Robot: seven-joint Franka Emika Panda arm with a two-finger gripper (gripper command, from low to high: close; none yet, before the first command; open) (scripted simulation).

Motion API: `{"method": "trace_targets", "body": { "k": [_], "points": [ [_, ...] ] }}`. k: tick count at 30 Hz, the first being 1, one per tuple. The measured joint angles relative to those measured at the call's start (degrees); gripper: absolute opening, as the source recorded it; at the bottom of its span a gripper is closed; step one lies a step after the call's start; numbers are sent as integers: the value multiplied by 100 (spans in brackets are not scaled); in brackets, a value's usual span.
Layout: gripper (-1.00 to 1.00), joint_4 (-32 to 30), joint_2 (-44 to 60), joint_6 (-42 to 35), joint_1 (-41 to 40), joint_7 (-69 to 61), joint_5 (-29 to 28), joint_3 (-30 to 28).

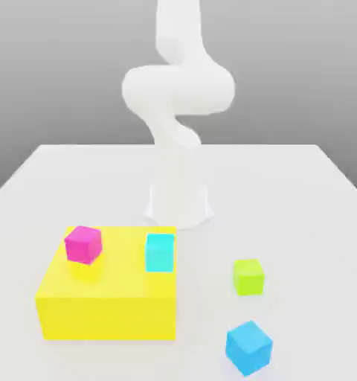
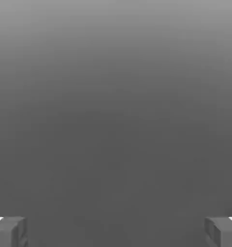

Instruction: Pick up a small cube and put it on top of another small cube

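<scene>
While fingers spread, lime-green cube lies on table.

Big yellow block, cyan cube atop it, blue cube, white table

Arm: upper part cut off by the exterior view's top edge. Blue cube: lower corner nearly meets the bottom edge. Gripper fingertips: cropped at the hand view's lower corners (bodies hidden).
</scene>
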Motion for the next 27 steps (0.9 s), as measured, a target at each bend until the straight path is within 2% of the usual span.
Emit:
{"method": "trace_targets", "body": {
  "k": [14, 17, 18, 20, 22, 25, 26, 27],
  "points": [
    [0, -2702, 2346, 2098, 832, 874, 672, 1085],
    [0, -3301, 3177, 2780, 994, 1241, 652, 1423],
    [0, -3407, 3634, 3129, 1001, 1491, 434, 1490],
    [0, -3447, 4302, 3642, 1103, 2000, -187, 1314],
    [0, -3397, 4780, 4022, 1541, 2388, -708, 751],
    [0, -3299, 5413, 4551, 2284, 2500, -828, 2],
    [-100, -3280, 5533, 4650, 2400, 2489, -803, -101],
    [-100, -3280, 5533, 4650, 2400, 2489, -803, -101]
  ]
}}
